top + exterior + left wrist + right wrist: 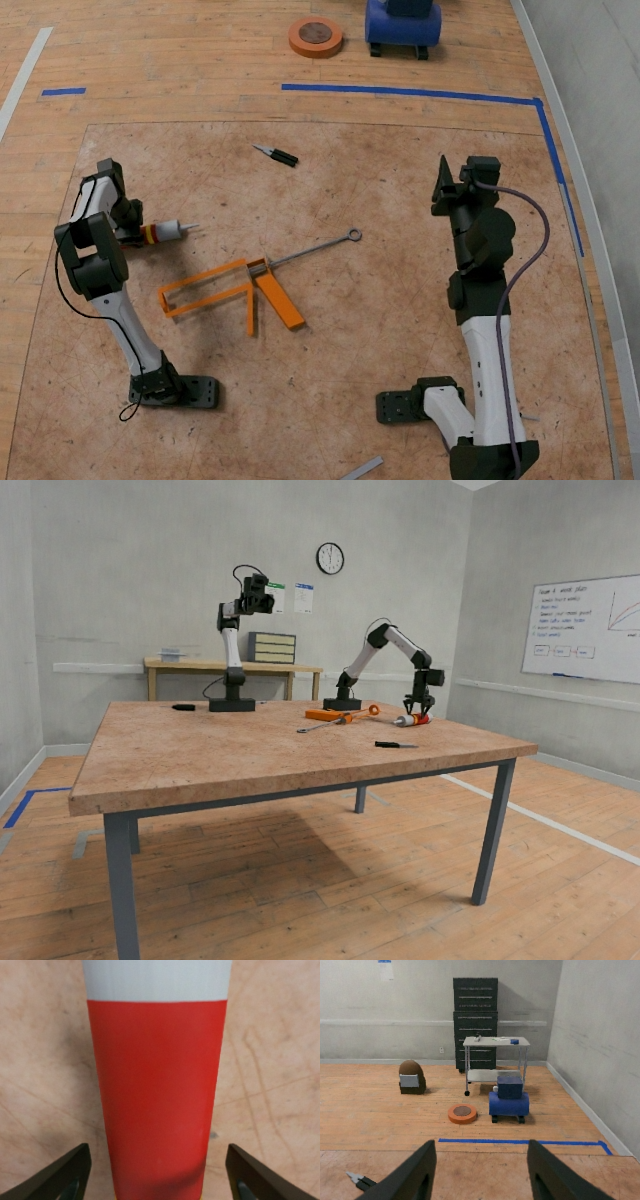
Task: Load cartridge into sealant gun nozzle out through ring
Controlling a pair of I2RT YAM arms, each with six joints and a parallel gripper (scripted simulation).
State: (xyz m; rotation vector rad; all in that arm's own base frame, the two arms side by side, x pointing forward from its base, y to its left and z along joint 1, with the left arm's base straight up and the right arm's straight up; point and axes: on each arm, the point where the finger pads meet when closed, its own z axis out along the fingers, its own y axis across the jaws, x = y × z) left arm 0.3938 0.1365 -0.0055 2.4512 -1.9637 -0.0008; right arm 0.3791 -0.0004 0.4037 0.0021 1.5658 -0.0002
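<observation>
The cartridge (pixel 166 230) (pixel 408 720) (pixel 157 1085), grey-white with red and yellow bands, lies on the table, its nozzle pointing toward the right of the top view. My left gripper (pixel 418 714) (pixel 158 1152) is open and low over it, pointing down, one finger on each side with gaps showing in the left wrist view. The orange sealant gun (pixel 281 302) (pixel 323 715) lies on its side with an empty cradle. Its front ring (pixel 163 301) faces left; its plunger rod (pixel 310 250) extends far behind the handle. The thumb plate is too small to tell. My right gripper (pixel 481 1149) is partly open, empty and raised, away from the gun.
Pliers (pixel 284 156) (pixel 387 744) (pixel 366 1182) lie toward the far side of the table in the top view. A grey strip (pixel 361 468) lies at its bottom edge. A dark-handled tool (pixel 184 707) lies beside the right arm's base in the exterior view.
</observation>
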